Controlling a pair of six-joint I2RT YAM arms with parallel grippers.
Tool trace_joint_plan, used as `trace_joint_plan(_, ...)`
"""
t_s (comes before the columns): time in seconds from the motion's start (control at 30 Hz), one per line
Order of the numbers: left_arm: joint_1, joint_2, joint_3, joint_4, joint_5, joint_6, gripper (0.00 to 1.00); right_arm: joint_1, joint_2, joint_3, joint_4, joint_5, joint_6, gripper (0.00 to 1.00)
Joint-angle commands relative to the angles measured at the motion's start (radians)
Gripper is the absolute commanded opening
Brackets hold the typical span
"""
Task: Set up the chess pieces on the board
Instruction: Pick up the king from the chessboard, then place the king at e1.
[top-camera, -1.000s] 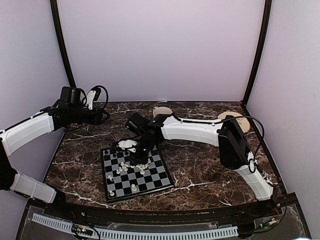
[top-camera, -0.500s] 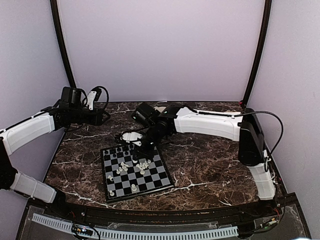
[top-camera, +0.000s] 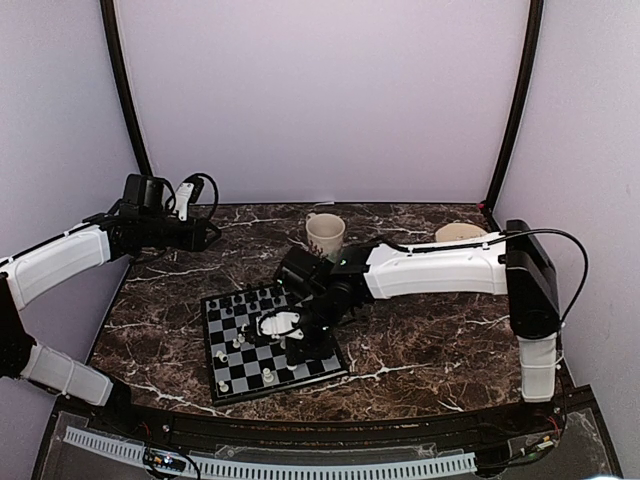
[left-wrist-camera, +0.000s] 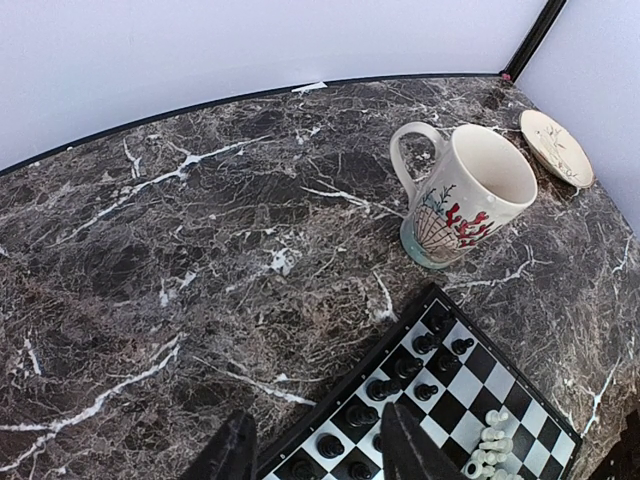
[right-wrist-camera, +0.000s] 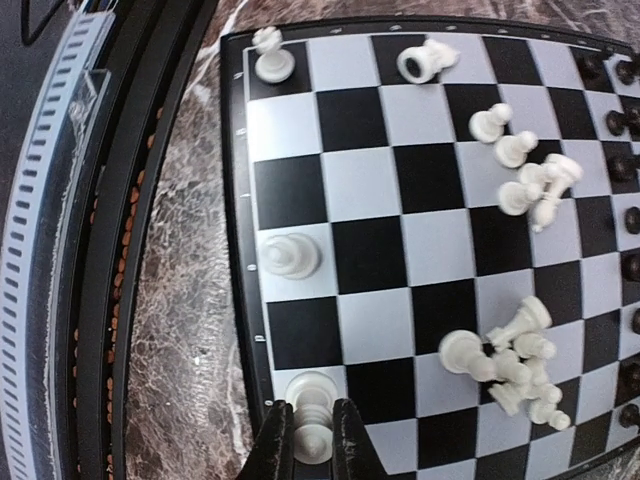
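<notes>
The board (top-camera: 238, 362) lies near the front of the table, also seen as the board (right-wrist-camera: 385, 195) and the board (left-wrist-camera: 470, 385). My right gripper (right-wrist-camera: 312, 445) is shut on a white chess piece (right-wrist-camera: 313, 415) held in the air over the board's near edge row. From above, the right gripper (top-camera: 298, 355) is over the board's near right part. Two white pieces (right-wrist-camera: 290, 257) stand in the same row. Loose white pieces (right-wrist-camera: 510, 365) lie heaped mid-board. Black pieces (left-wrist-camera: 400, 365) line the far edge. My left gripper (left-wrist-camera: 315, 455) hangs open and empty above the board's far corner.
A white mug (top-camera: 325, 235) with a red and blue shell pattern stands behind the board, seen too as the mug (left-wrist-camera: 465, 195). A small cream plate (top-camera: 460, 233) sits at the back right. The table's front rail (right-wrist-camera: 60, 200) runs just beyond the board's near edge.
My right arm has swung from the board's far side to its near edge row with a white piece in its jaws, uncovering the mug. The left arm has not moved.
</notes>
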Motion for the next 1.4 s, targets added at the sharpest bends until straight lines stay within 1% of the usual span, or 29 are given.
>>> trace_joint_plan(0.0,0.005,0.002,-0.004,-0.003,0.017,-0.001,0.44,0.056,-0.017,-0.041,0.054,0.066,-0.054,0.01)
trace_joint_plan(0.37,0.005,0.008,-0.004,-0.004,0.019,0.002,0.44,0.07,0.026,-0.03,0.095,0.085,-0.032,0.01)
trace_joint_plan(1.0,0.005,0.013,-0.002,-0.005,0.023,0.003,0.44,0.072,0.075,-0.003,0.1,0.071,-0.02,0.02)
trace_joint_plan(1.13,0.005,0.014,-0.002,-0.005,0.026,0.002,0.44,0.072,0.08,-0.002,0.105,0.089,-0.014,0.05)
trace_joint_plan(1.37,0.005,0.014,-0.002,-0.006,0.026,0.001,0.44,0.072,0.077,-0.005,0.104,0.096,-0.013,0.16)
